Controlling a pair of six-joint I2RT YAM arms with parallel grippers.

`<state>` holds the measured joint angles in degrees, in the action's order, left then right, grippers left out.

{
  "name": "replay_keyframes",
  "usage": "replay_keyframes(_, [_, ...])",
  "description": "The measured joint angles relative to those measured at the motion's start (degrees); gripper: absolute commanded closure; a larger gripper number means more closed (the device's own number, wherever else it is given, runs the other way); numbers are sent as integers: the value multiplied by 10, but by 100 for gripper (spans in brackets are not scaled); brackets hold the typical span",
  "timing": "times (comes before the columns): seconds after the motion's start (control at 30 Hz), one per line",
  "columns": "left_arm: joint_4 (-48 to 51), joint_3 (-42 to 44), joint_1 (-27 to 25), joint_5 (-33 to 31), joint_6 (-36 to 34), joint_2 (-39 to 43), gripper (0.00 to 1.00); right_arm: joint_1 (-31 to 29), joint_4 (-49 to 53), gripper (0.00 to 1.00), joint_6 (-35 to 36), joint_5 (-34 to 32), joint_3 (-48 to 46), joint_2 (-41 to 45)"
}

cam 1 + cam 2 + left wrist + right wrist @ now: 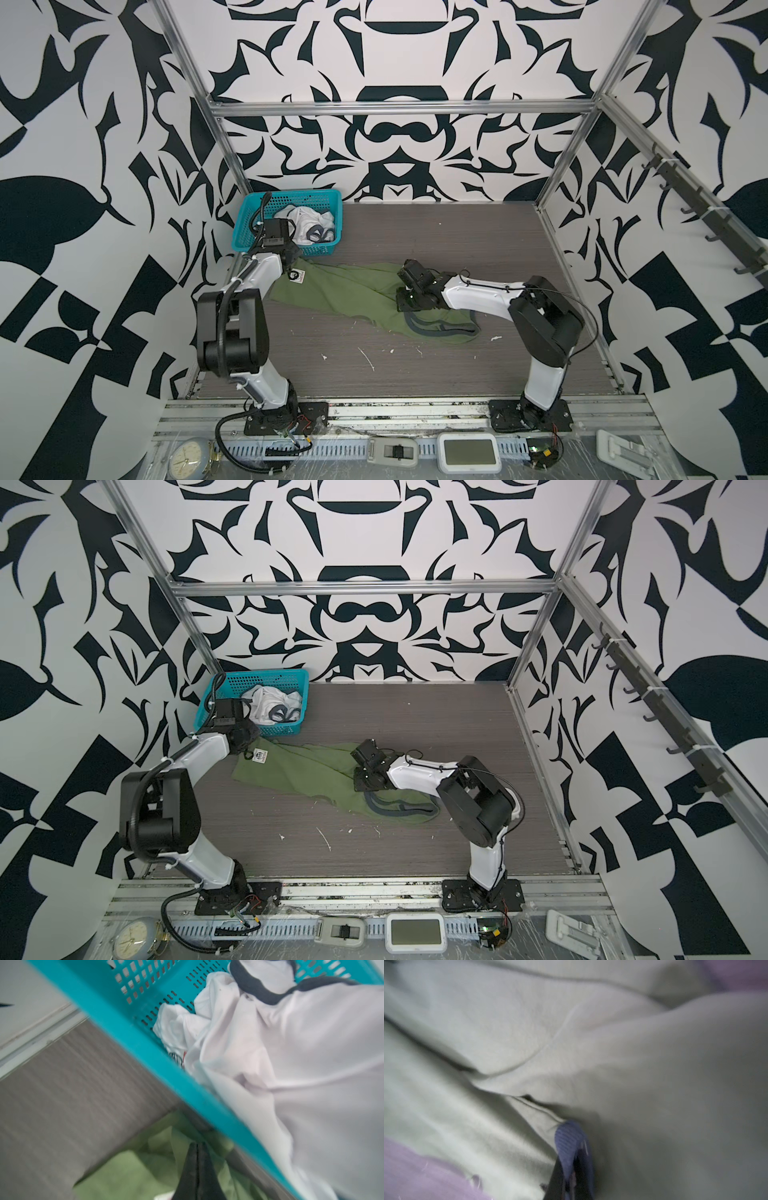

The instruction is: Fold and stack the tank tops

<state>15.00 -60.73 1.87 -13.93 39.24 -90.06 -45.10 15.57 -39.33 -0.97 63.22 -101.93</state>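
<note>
The olive green tank top lies stretched and creased across the table's middle, its grey-blue trim looped at the near right end. My left gripper is shut on the green cloth's far left corner, just in front of the basket, beside a white label. My right gripper is shut on a strip of the green top's ribbed trim, low over the cloth. The white tank top with navy trim lies crumpled in the basket.
The teal mesh basket stands at the table's far left corner. Small white scraps lie on the near table. A clock and small devices sit on the front rail. A hook rail lines the right wall.
</note>
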Motion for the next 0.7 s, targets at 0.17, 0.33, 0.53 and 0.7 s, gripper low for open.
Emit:
replay_keyframes(0.17, [30,89,-64,5,15,180,100,0,31,100,7,-41,-78,152])
replay_keyframes(0.33, [73,156,-146,-1,31,336,100,0,90,100,3,-89,-147,303])
replay_keyframes(0.53, [104,194,-167,8,54,411,100,34,156,100,9,-113,-176,409])
replay_keyframes(0.7, [117,85,-187,26,43,250,100,192,165,100,49,-53,-117,369])
